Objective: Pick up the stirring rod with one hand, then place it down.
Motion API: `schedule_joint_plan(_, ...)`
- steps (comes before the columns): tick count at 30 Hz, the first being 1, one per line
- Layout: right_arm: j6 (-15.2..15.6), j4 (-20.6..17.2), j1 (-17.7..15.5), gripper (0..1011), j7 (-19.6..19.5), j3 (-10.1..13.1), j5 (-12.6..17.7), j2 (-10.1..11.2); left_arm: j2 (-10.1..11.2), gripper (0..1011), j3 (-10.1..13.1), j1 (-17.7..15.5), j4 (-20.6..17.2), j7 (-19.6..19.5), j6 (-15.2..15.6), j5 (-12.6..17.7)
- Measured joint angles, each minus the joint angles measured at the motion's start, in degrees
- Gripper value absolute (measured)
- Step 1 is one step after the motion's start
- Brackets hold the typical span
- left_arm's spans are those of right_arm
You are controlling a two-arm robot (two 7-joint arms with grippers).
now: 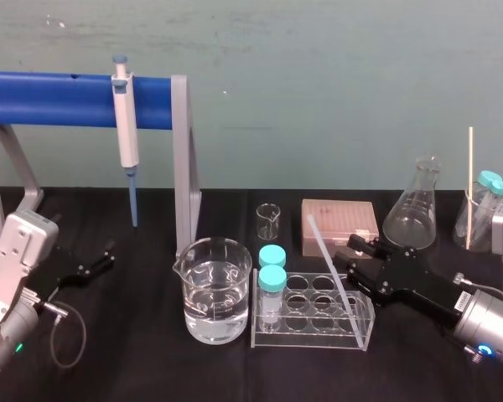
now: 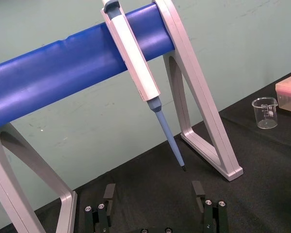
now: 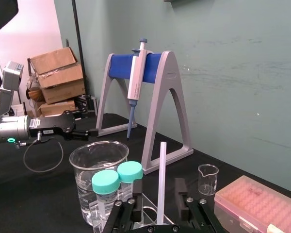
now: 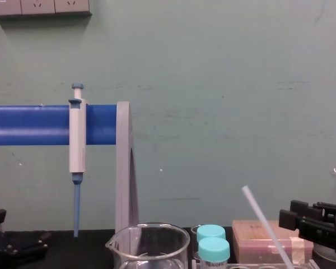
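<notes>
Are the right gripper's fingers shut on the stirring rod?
No: the stirring rod stands between the open fingers of the right gripper, with a gap on each side.

- Left pincer [image 2: 153, 191] over the black worktop [image 2: 262, 184], fingers [image 2: 109, 191] spread wide.
- White-and-blue pipette [image 2: 136, 58] hangs on the blue bar [image 2: 63, 73] of the grey-legged stand [image 2: 199, 107], tip down.
- Small glass beaker [image 2: 265, 112] stands near the pink box [image 2: 290, 90].

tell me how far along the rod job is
Lifted and set back down: the stirring rod leans in the tube rack. In hand: the right claw is open with the rod between its fingers. To do: move the right claw away from the rod. The left claw sits parked, open.
</notes>
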Motion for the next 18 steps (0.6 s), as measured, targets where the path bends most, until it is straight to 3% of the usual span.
schedule_joint_plan(10,0.03,0.0,0.0,749,0.0,0.0,0.03,0.01,0.0,1000,0.0,0.0,0.0,0.0,0.0,0.0)
schedule_joint_plan(12,0.35,-0.35,-0.04,786,-1.96,0.66,-0.43,-0.12,0.0,1000,0.0,0.0,0.0,0.0,0.0,0.0)
schedule_joint_plan(17,1.25,-2.13,-1.32,928,-12.65,4.33,-2.84,-1.85,0.0,1000,0.0,0.0,0.0,0.0,0.0,0.0)
schedule_joint_plan(18,1.99,-2.55,-1.84,958,-18.28,5.77,-4.41,-2.83,0.0,1000,0.0,0.0,0.0,0.0,0.0,0.0)
